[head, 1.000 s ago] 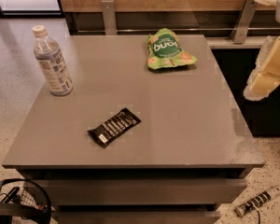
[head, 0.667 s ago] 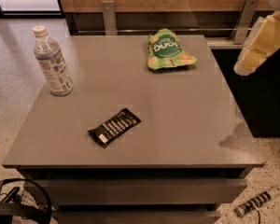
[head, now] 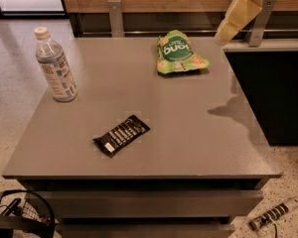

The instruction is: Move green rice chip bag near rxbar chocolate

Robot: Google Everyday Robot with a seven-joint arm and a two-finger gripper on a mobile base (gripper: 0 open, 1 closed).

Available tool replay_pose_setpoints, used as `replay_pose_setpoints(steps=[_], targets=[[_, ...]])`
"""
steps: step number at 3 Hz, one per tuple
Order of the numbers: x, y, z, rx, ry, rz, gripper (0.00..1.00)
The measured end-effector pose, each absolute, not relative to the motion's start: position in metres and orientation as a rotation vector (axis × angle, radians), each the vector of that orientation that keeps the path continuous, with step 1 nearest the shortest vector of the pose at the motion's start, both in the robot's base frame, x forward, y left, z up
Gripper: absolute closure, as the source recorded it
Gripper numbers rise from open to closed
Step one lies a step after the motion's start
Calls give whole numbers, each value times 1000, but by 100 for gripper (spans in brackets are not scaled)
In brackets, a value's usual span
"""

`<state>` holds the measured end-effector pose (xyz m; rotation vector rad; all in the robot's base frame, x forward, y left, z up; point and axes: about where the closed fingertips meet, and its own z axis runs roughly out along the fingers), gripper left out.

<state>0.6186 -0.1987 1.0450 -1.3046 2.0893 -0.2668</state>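
The green rice chip bag [head: 179, 53] lies flat at the far middle of the grey table [head: 198, 133]. The rxbar chocolate [head: 121, 135], a small black wrapper with white lettering, lies near the table's front left of centre. My gripper [head: 237, 16] hangs at the top right, above the table's far right corner, to the right of the bag and apart from it. It holds nothing that I can see.
A clear water bottle [head: 55, 66] with a white cap stands upright at the table's left side. A dark counter [head: 268, 83] adjoins the table's right edge. A wooden wall with metal posts [head: 115, 17] runs behind.
My gripper has moved farther away and to the left, from beside the table's right edge to above its far right corner. The bag, bar and bottle have not moved.
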Motion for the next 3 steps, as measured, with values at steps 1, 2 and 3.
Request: replay_pose_setpoints(steps=[1, 2, 3], targets=[[661, -182, 1028, -1226, 2045, -166, 0], [688, -170, 995, -1116, 2030, -32, 0], [709, -167, 975, -1069, 2005, 16, 0]])
